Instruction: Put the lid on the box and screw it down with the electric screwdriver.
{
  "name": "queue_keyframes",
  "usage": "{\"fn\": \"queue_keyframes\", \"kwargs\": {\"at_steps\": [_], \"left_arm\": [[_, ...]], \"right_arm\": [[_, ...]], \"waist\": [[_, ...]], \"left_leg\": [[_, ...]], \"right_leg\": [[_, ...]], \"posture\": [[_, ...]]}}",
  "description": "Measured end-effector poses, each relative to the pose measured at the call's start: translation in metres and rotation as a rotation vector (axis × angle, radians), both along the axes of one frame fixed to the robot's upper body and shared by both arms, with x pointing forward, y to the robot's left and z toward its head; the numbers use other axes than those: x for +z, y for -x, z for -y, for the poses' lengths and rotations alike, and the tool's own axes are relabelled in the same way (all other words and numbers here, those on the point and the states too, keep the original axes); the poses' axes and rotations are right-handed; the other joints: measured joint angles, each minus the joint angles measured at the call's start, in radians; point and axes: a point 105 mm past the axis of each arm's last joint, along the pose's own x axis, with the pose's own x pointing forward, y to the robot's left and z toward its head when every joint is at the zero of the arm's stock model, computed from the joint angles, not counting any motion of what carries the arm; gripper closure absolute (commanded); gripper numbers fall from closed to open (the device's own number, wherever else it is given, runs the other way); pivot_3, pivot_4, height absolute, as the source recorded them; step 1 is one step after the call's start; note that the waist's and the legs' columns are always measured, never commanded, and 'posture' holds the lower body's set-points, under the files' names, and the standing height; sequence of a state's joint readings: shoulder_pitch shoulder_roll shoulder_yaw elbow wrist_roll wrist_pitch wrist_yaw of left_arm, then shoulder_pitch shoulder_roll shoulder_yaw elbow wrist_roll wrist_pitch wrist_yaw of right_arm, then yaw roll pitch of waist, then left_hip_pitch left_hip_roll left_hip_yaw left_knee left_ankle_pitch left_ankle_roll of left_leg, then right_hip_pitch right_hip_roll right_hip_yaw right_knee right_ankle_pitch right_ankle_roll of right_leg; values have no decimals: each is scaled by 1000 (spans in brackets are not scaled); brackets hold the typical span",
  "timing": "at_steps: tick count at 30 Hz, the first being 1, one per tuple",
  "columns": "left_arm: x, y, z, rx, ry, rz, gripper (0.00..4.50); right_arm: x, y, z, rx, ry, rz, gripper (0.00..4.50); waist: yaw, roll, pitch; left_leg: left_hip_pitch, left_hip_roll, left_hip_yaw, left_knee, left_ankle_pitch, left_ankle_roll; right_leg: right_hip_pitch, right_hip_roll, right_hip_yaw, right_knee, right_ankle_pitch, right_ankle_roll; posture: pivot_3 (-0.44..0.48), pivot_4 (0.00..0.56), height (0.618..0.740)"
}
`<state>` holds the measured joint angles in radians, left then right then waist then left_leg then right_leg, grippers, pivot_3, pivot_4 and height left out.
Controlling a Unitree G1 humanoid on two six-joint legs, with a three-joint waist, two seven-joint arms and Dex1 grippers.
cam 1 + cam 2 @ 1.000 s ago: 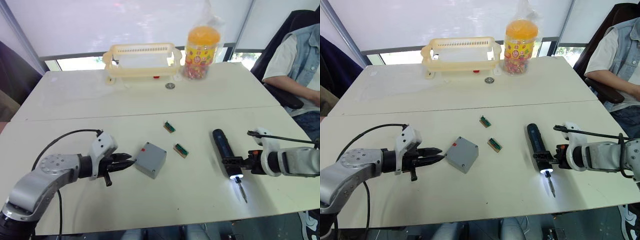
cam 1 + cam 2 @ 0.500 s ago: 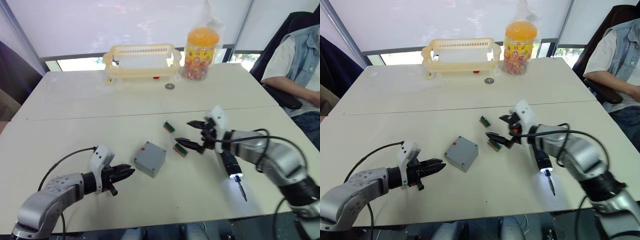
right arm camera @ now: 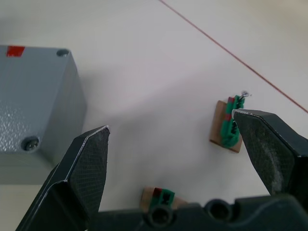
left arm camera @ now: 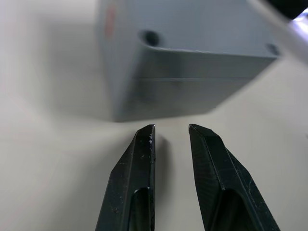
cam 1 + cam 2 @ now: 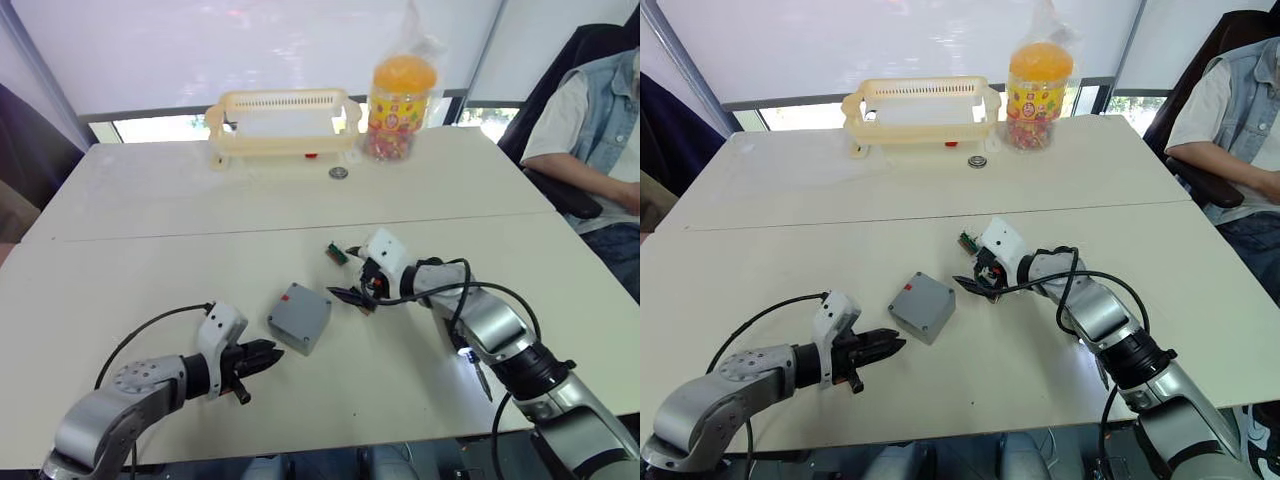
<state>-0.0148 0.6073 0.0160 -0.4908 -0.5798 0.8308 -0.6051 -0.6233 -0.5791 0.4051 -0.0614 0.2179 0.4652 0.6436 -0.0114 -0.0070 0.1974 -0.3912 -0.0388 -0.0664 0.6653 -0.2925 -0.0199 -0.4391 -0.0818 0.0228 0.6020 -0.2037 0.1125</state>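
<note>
**Box position relative to both claws**

I see the box resting on the white table, its lid already on top, a screw head showing in one corner hole. A small red mark sits near its far edge.

Left gripper: it lies low on the table, just beside the box's near corner and apart from it. In the left wrist view its fingers point at the box wall with a narrow gap between them, pinching nothing.

Right gripper: it hovers on the box's right side, spread wide and empty. Two small green-brown blocks lie under and between its fingers.

The electric screwdriver lies further right, mostly hidden by the right arm, its white tip light showing.
</note>
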Motion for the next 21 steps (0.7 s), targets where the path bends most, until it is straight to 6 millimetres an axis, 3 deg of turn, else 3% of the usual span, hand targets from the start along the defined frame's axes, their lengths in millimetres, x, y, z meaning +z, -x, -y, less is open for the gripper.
{"fn": "queue_keyframes", "kwargs": {"at_steps": [21], "left_arm": [[10,-28,-8,10,-79,102,3427]], "right_arm": [[-15,39,0,10,-19,-102,48]], "waist": [[-1,0,0]], "left_leg": [[2,0,1,0,2,-3]], "right_leg": [[-3,0,0,11,0,0]], "posture": [[0,150,740]]}}
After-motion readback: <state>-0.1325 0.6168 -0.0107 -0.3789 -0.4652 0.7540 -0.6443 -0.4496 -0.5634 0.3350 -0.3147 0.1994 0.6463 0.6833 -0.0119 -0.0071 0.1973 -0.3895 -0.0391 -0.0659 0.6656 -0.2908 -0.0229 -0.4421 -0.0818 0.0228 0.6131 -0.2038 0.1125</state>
